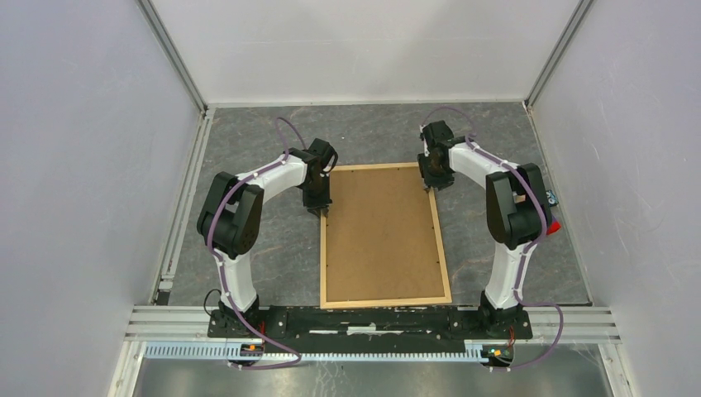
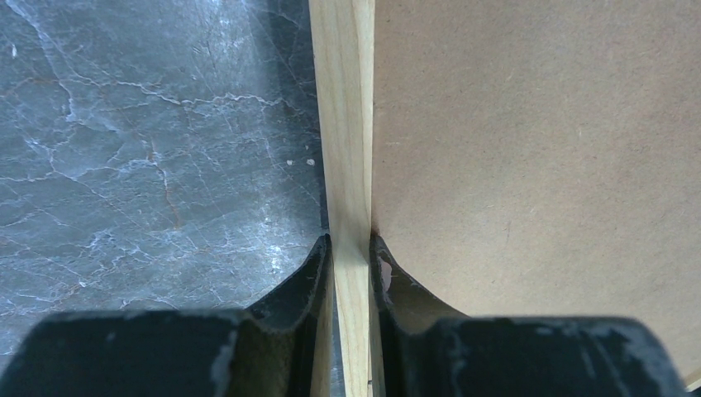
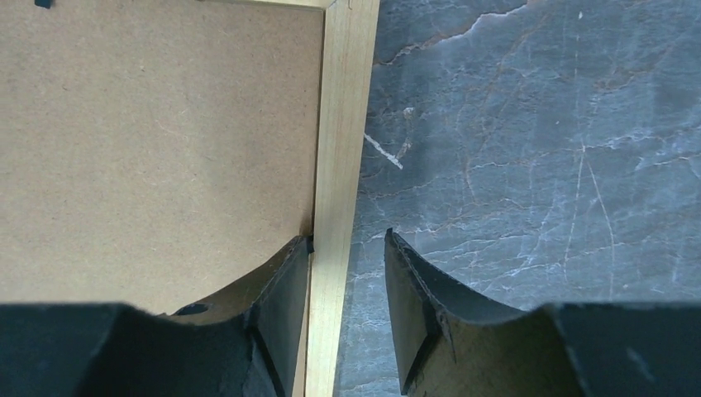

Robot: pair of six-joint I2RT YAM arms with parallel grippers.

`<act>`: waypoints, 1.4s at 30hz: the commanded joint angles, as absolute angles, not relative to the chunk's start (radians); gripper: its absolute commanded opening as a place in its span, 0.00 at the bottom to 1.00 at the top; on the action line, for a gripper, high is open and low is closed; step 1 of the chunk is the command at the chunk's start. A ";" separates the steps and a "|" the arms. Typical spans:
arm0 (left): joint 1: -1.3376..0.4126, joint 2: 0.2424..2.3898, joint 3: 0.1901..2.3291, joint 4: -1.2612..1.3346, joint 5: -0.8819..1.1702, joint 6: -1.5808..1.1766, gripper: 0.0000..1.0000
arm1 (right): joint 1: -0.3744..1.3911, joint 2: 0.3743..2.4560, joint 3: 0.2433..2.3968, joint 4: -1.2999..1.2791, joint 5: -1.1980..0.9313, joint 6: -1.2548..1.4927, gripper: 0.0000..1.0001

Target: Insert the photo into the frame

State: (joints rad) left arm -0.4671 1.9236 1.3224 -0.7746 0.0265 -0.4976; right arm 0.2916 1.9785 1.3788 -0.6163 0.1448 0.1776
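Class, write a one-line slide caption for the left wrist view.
Left gripper clamps the frame by its light wood strip, between brown backing board and grey marbled tabletop.

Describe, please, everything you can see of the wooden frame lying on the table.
The frame is a large rectangle of thin, pale natural-wood strips. It lies flat on the grey marbled table, and a plain brown board fills its opening. The left gripper is pinched shut on the left strip towards the far end. The right gripper straddles the right strip near the far corner and is open, with its inner finger against the wood and its outer one apart.
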 commanded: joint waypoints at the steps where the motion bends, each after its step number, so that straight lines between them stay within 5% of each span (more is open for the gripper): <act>1: -0.480 1.940 1.333 -0.793 0.006 -0.462 0.02 | 0.256 2.065 1.308 -0.560 -0.010 0.181 0.47; 14: -0.479 1.937 1.340 -0.791 -0.027 -0.468 0.02 | 0.256 1.723 1.270 -0.554 0.063 0.174 0.66; 29: -0.479 1.939 1.355 -0.773 -0.036 -0.402 0.02 | 0.261 1.512 0.895 -0.464 -0.031 0.208 0.60; 42: -0.479 1.932 1.350 -0.773 -0.063 -0.388 0.02 | 0.239 1.699 1.117 -0.380 0.038 0.230 0.52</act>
